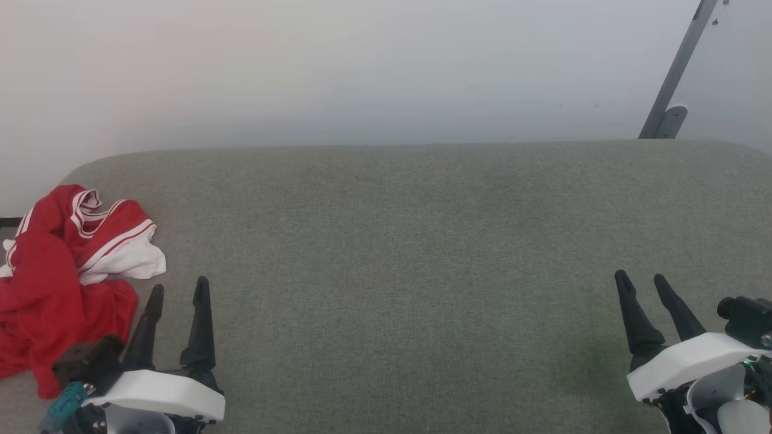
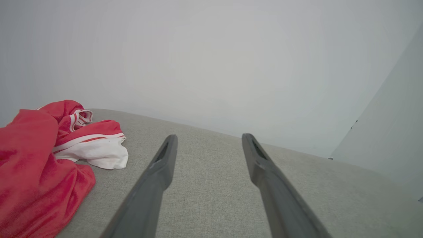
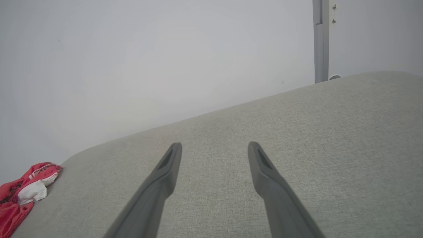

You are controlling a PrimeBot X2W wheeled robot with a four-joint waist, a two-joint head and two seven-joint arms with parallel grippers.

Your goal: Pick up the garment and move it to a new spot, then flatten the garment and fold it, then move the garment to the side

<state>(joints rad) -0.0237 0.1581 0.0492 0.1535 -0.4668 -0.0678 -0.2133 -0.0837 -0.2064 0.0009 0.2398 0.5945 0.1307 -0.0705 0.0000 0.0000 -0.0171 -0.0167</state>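
Grey woven upholstery is stretched over the broad padded surface (image 1: 422, 253) before the robot. Its far left corner is rounded, and a plain pale wall (image 1: 362, 66) is seen behind it. At the far right a grey metal bar (image 1: 678, 66) is seen slanting up the wall, fixed at its foot by a rounded bracket (image 1: 672, 117).

The garment (image 1: 54, 289) is found at the left edge of the surface, near that rounded corner, crumpled in a loose heap. Mostly red cloth is shown, bunched and creased. A white sleeve (image 1: 129, 262) is turned out toward the middle of the surface, and white-and-red striped trim (image 1: 90, 211) is seen along the folds at the top of the heap. Part of the heap is cut off by the left border of the head view.

The left gripper (image 1: 180, 284) is held well above the surface just beside the garment, on its right. In the left wrist view a narrow strip of bare upholstery is seen between the red cloth and the nearer finger. Its two dark fingers (image 2: 165, 165) are spread wide apart, and nothing is held between them. The right gripper (image 1: 639, 276) is held at the opposite end of the surface, well apart from the garment, which is seen small at the far left of the right wrist view. Its jaws are likewise spread wide, and nothing is gripped by them.
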